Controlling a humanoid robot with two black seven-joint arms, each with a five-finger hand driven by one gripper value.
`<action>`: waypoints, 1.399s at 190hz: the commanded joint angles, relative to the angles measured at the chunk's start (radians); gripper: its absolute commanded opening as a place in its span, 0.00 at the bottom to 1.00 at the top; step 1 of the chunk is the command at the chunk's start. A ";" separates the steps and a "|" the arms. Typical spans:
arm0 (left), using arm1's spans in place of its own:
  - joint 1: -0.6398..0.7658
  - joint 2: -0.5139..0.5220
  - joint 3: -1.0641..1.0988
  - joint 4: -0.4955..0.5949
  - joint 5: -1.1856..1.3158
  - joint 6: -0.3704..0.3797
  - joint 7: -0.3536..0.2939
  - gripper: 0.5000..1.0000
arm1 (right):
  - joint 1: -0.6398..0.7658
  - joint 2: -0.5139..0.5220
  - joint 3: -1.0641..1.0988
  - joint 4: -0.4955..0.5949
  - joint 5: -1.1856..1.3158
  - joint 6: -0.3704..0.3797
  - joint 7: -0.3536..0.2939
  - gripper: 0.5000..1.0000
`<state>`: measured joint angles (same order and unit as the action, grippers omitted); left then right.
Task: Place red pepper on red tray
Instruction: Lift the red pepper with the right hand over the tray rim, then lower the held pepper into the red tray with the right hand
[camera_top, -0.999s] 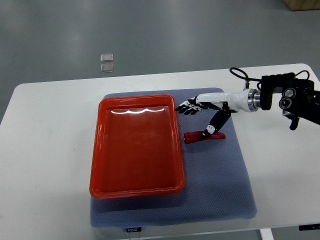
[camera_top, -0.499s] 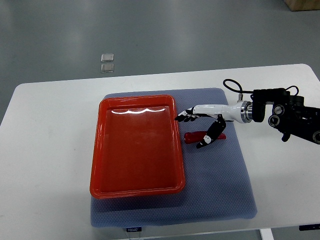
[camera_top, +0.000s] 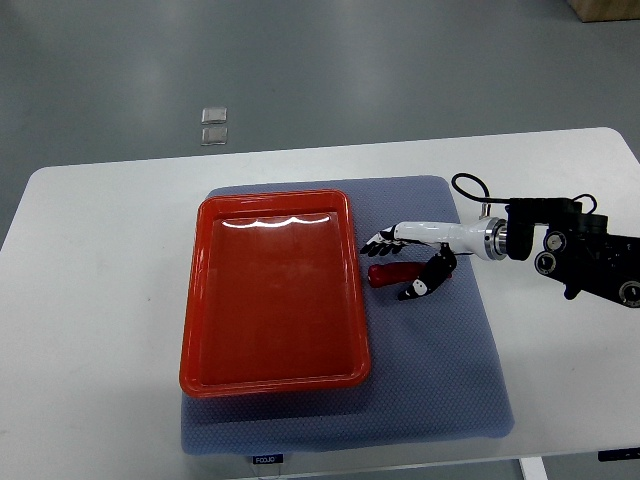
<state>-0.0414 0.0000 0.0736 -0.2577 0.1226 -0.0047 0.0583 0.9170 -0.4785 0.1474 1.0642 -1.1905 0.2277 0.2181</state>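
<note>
A red pepper lies on the blue-grey mat, just right of the red tray. My right hand reaches in from the right and sits low over the pepper. Its fingers are on the far side of the pepper and its thumb on the near side, spread around the pepper. The pepper still rests on the mat. The tray holds nothing. The left arm does not show.
The mat lies on a white table. My right forearm and its black wrist housing lie over the table's right side. Two small clear squares lie on the floor beyond the table.
My right hand has come down and toward the near side, from above and behind the pepper to straddling it. The pepper has not moved.
</note>
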 joint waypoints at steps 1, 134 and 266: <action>0.000 0.000 0.000 0.000 0.000 0.000 0.000 1.00 | -0.001 0.000 -0.008 -0.006 -0.012 -0.007 0.003 0.58; 0.002 0.000 -0.001 0.000 0.000 0.000 0.000 1.00 | 0.039 -0.035 -0.029 -0.016 -0.050 -0.019 0.006 0.00; 0.000 0.000 0.000 -0.003 0.002 0.000 0.000 1.00 | 0.299 0.201 -0.095 -0.105 0.118 -0.019 0.003 0.00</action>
<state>-0.0412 0.0000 0.0739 -0.2593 0.1229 -0.0046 0.0583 1.2114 -0.3724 0.0791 1.0107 -1.0790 0.2199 0.2210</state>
